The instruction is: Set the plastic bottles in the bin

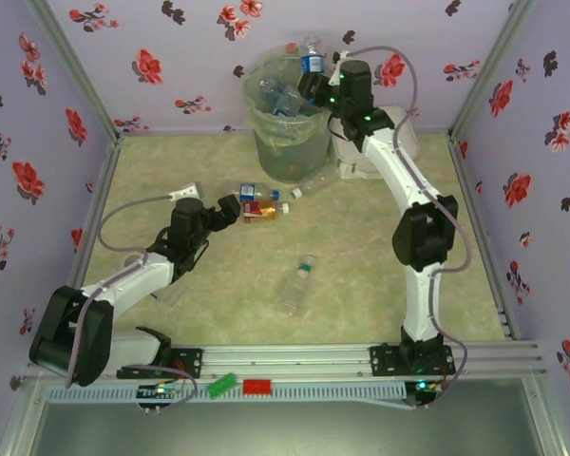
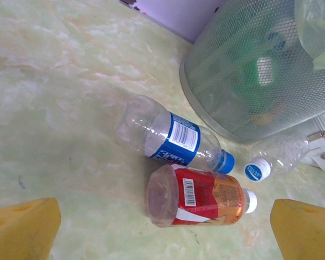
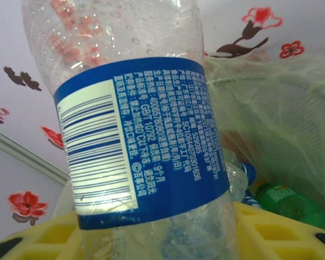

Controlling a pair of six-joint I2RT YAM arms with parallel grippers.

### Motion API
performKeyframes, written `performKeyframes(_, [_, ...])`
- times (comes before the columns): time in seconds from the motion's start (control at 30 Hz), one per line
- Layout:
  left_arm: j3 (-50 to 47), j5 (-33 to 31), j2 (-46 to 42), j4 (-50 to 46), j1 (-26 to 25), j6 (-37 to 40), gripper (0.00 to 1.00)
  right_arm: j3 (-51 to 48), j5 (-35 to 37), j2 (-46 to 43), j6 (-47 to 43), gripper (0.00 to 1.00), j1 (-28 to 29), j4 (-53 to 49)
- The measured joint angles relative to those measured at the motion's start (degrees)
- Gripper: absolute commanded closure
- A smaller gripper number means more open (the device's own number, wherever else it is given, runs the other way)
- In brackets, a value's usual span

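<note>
Clear bottle [image 3: 135, 135] (blue-labelled), seemingly empty.

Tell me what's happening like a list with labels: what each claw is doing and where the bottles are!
Right claw: shut on the held bottle, up by the bin rim
Left claw: open, near the red bottle
Bin: bottles inside
Lying on table: red bottle, blue-label bottle, green-cap bottle
</note>
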Motion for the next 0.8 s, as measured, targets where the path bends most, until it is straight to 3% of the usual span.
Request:
performKeyframes(0.1, [0.39, 1.29, 0.24, -0.26, 0.0, -0.39, 0.0, 5.75, 0.94, 4.13, -1.14, 0.24, 0.57, -3.3])
performKeyframes(0.3, [4.2, 2.91, 0.72, -2.97, 0.0, 0.74, 0.0, 11.39, 2.14, 5.64, -2.29, 0.01, 0.74, -5.55])
performKeyframes(0.53, [6.62, 4.09, 0.74, -6.08, 0.0, 2.23, 0.0, 11.13, 3.76, 2.36, -3.52, 0.0, 0.76, -8.87])
performKeyframes(0.8, [9.88, 6.1, 2.99, -8.52, -0.07, 3.28, 0.0, -14.78, 8.46, -19.39, -5.51, 0.0, 4.09, -9.99])
